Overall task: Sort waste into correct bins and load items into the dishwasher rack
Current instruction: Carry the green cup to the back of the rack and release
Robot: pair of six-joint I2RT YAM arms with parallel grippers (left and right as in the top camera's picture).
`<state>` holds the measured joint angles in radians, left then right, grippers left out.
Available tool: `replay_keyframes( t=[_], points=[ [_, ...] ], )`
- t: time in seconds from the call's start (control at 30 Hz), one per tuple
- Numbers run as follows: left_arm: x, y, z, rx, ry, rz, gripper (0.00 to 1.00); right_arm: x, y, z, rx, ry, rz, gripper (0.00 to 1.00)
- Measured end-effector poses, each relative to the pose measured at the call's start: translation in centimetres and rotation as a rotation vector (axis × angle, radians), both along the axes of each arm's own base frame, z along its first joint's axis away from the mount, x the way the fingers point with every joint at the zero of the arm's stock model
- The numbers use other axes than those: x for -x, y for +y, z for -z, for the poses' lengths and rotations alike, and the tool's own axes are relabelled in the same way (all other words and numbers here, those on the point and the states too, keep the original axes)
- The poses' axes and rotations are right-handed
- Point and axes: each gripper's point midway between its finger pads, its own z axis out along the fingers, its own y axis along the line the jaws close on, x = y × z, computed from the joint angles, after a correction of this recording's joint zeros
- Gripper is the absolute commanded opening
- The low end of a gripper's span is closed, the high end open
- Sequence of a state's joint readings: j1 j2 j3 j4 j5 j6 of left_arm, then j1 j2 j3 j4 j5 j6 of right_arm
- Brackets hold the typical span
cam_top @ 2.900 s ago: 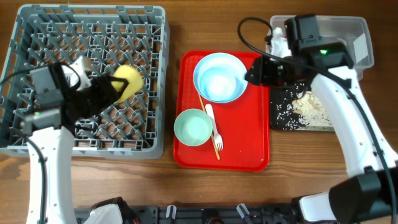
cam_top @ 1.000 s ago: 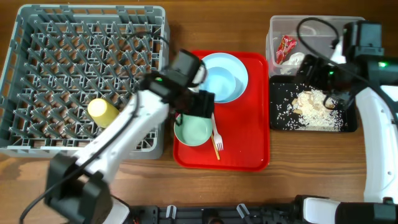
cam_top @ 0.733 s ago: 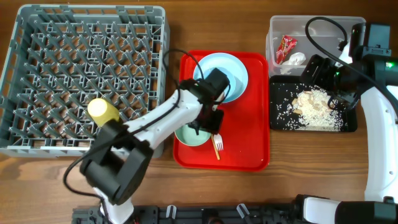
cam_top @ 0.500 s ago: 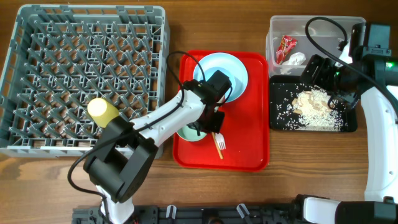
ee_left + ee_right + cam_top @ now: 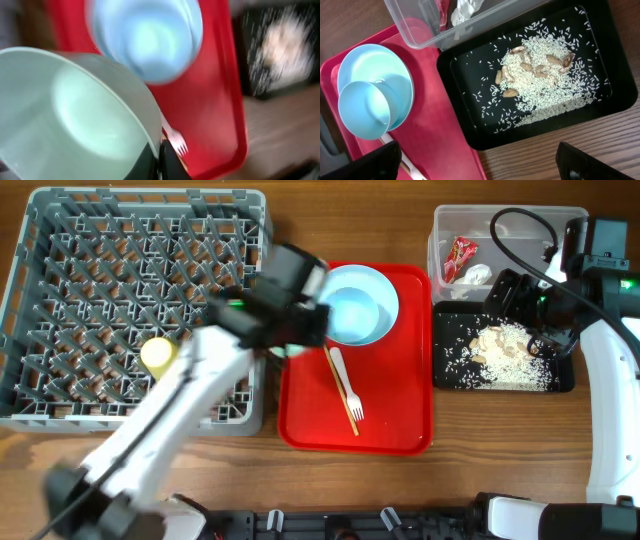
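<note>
My left gripper (image 5: pixel 161 160) is shut on the rim of the pale-green bowl (image 5: pixel 75 115) and holds it above the red tray's left side. In the overhead view the blurred left arm hides most of this bowl. The small pale-blue bowl (image 5: pixel 350 315) sits in the pale-blue plate (image 5: pixel 388 285). Below them lie the white fork (image 5: pixel 345 385) and the wooden stick (image 5: pixel 343 400). The yellow cup (image 5: pixel 160 355) lies in the grey dishwasher rack (image 5: pixel 40 410). My right gripper (image 5: pixel 477 167) hangs open over the black tray (image 5: pixel 445 375) of rice scraps (image 5: pixel 505 350). The clear tub (image 5: pixel 575 240) holds the red wrapper (image 5: pixel 458 258) and the tissue (image 5: pixel 480 275).
The red tray (image 5: pixel 400 420) lies between the rack and the bins. Its raised rim borders the black tray's left side. The right arm's cable loops over the clear tub.
The left gripper shut on the green bowl's rim and lifted it off the red tray, up and to the left. The fork and stick shifted slightly. The right arm has moved to the right.
</note>
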<state>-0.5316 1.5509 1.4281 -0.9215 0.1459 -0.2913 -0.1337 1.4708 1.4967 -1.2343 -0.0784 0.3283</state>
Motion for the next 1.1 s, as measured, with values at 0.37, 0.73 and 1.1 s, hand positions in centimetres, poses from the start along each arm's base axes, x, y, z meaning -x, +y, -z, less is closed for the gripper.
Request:
replay_keyframes(
  t=[0.37, 0.73, 1.1],
  points=[
    [-6.4, 14.3, -6.4, 0.296, -0.187, -0.132, 0.04, 0.0, 0.0, 0.0, 0.0, 0.0, -0.001, 1.0],
    [-14.6, 20.1, -5.5, 0.639, -0.338, -0.093, 0.04, 0.0, 0.0, 0.0, 0.0, 0.001, -0.001, 1.0],
    [-20.4, 20.7, -0.7, 0.953, -0.248, -0.108, 0.04, 0.0, 0.0, 0.0, 0.0, 0.0, -0.001, 1.0]
  ],
)
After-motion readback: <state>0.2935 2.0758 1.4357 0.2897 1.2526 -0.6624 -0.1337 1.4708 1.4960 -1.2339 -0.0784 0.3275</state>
